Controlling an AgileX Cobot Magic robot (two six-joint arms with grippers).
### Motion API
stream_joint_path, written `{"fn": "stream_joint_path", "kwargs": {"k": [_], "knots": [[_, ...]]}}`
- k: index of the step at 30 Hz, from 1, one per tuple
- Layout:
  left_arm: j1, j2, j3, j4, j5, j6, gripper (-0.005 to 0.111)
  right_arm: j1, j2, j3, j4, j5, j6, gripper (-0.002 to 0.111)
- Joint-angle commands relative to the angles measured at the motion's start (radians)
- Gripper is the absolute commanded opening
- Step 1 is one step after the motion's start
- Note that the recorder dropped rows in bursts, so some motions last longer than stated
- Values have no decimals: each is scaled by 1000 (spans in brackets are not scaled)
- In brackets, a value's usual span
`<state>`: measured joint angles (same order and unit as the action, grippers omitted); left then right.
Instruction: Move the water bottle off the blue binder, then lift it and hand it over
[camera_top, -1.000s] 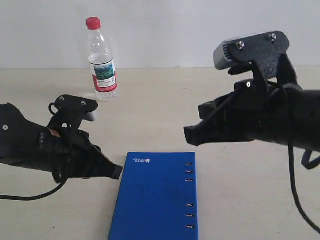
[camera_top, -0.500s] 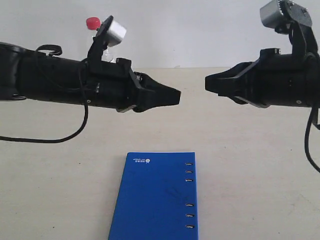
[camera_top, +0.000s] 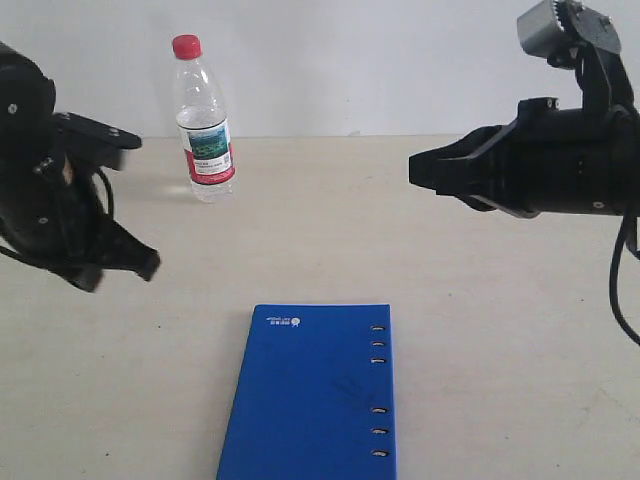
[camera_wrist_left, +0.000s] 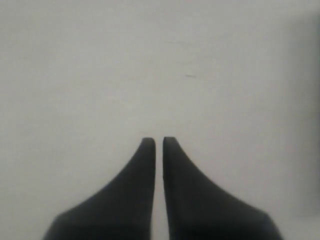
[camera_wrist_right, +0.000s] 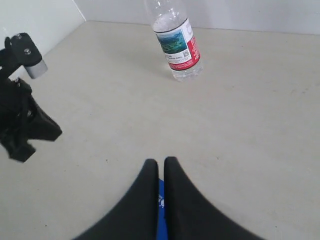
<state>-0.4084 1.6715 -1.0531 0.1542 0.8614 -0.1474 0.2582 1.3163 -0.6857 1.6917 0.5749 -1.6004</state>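
Blue binder (camera_top: 310, 395), one, lying flat; one water bottle (camera_top: 203, 120), upright.

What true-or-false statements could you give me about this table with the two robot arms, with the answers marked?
1. The water bottle stands upright. True.
2. The water bottle rests on the blue binder. False: it stands on the table, apart from the binder and farther back.
3. The blue binder lies flat and closed. True.
4. The right arm's fingers grip the bottle. False: they are closed together on nothing, well away from the bottle.
5. The bottle's cap is blue. False: it is red.
6. The left arm's fingers hold nothing. True.
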Motion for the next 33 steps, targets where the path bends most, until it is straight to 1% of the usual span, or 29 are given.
{"fn": "stream_joint_path", "kwargs": {"k": [1, 2, 4, 5, 7, 9, 11, 13, 15, 18, 21, 22, 23, 26, 28, 33], "knots": [[2, 17, 42, -523, -33, 403, 4, -9, -6, -5, -154, -99, 192, 0], [13, 30, 49, -604, -46, 450, 4, -9, -6, -5, -227, -138, 277, 0], [30, 47, 60, -679, -79, 488, 4, -9, 4, -5, -366, -172, 431, 0], [40, 57, 64, -714, -104, 496, 4, -9, 18, -5, -445, -174, 517, 0], [50, 78, 66, -771, -133, 530, 6, -9, 47, -5, -524, -142, 597, 0], [50, 100, 66, -831, -149, 567, 15, -9, 86, -5, -539, -112, 608, 0], [48, 132, 66, -880, -147, 617, 29, -9, 136, -5, -539, -92, 604, 0], [48, 162, 66, -879, -133, 628, 41, -5, 184, -5, -547, -70, 604, 0], [48, 197, 83, -876, -138, 628, 47, 14, 221, -5, -553, -51, 608, 0], [48, 241, 106, -876, -187, 654, 47, 66, 270, -5, -575, -39, 610, 0], [48, 266, 108, -929, -172, 736, 47, 119, 318, -3, -598, -85, 627, 0], [48, 268, 113, -1019, -159, 829, 47, 124, 345, -3, -597, -113, 636, 0], [48, 268, 119, -1075, -157, 887, 47, 124, 355, -3, -595, -122, 646, 0], [48, 281, 145, -1207, -166, 1000, 47, 124, 370, -3, -598, -142, 658, 0], [48, 306, 152, -1220, -167, 1009, 47, 124, 372, -1, -598, -196, 686, 0], [48, 288, 152, -1242, -97, 1020, 47, 124, 372, -1, -598, -215, 709, 0]]}}
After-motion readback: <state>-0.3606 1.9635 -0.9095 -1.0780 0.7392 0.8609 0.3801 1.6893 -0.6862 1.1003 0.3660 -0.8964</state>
